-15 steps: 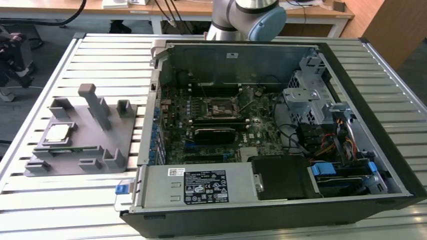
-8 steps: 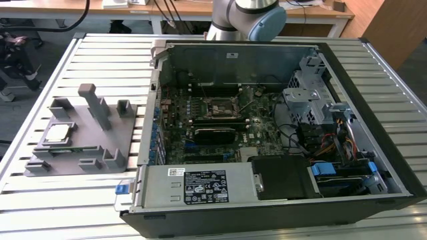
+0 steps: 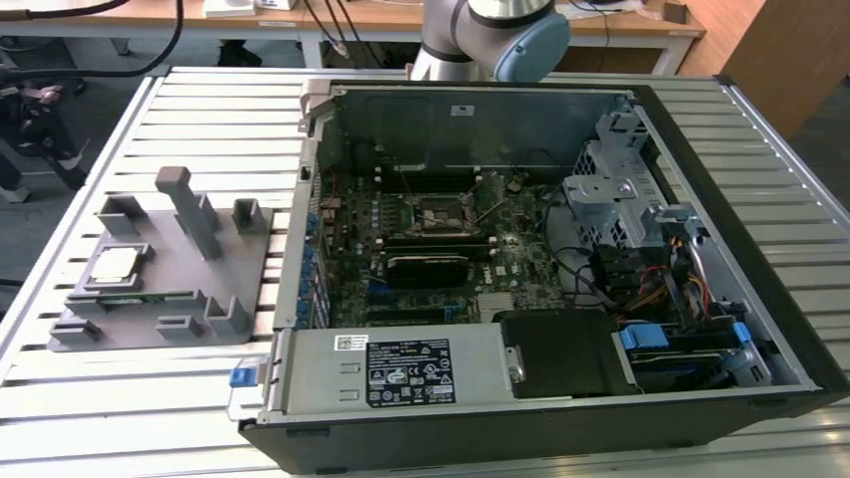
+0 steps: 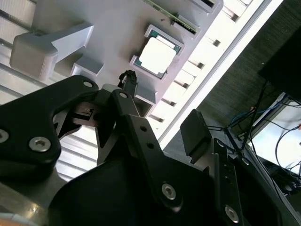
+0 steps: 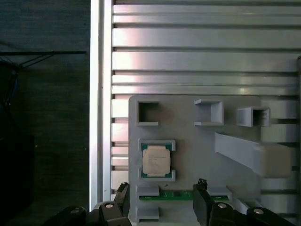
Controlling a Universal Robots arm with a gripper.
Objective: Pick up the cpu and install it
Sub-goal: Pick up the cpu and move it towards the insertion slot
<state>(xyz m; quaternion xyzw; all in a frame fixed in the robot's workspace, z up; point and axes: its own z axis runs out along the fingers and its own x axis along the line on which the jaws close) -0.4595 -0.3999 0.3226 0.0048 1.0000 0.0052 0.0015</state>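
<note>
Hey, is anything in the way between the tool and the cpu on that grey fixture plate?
Nothing visible does. In the first wrist view the cpu lies uncovered in its seat on the fixture plate, facing the open tool. The green strip and the upright posts sit beside the cpu, not over it.

Slatted metal table (image 3: 119, 408), pale silver, ribs running across it; strong glare along its edge in the first wrist view. Floor (image 3: 30, 234) beside it is dark grey; looks like carpet, hard to be sure. Light wooden desk (image 3: 398, 20) on a white frame along the back; cables (image 3: 334, 35) hang down in front of it. Wooden panel (image 3: 783, 60) at the far corner, exterior view's right. Tangle of wires (image 4: 256, 117) on the dark floor in the second wrist view.
</note>
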